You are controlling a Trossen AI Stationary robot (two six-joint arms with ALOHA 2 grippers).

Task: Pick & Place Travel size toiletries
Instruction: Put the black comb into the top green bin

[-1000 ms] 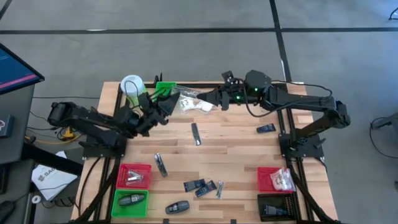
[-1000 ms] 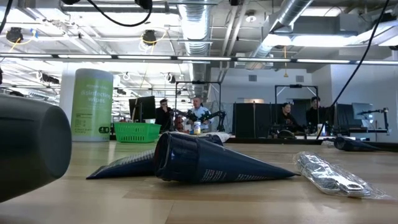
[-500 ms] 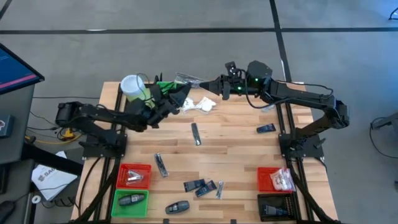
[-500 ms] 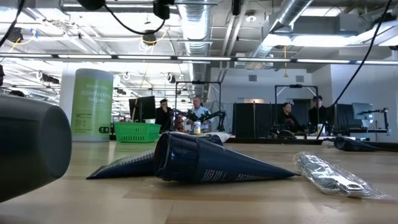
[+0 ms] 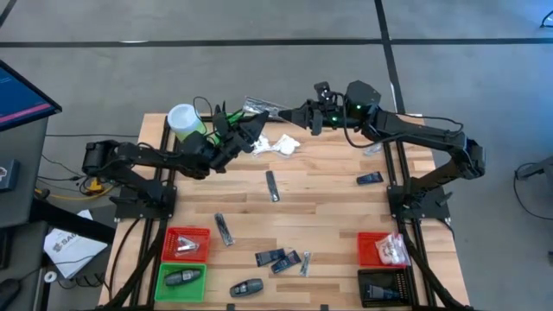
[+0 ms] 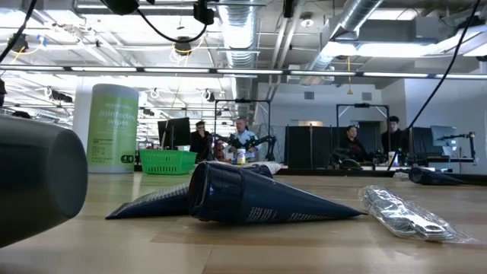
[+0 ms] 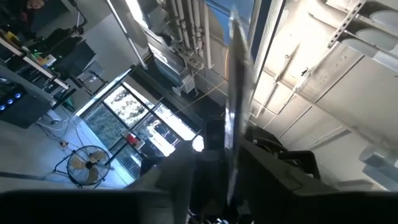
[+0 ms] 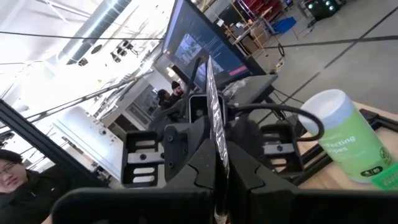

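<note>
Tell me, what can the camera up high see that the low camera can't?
Only the high view shows both arms meeting at the table's far edge: the left gripper, and the right gripper shut on a silvery packet. It also shows the red bins. Only the low view shows people in the room behind and the ceiling pipes. Both show the green canister and dark blue packets.

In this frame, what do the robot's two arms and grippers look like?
Both are dark, jointed arms. The right arm shows green lights near its wrist, with thin black cables running along it. The left arm also trails black cables. Each gripper has two dark fingers.
</note>
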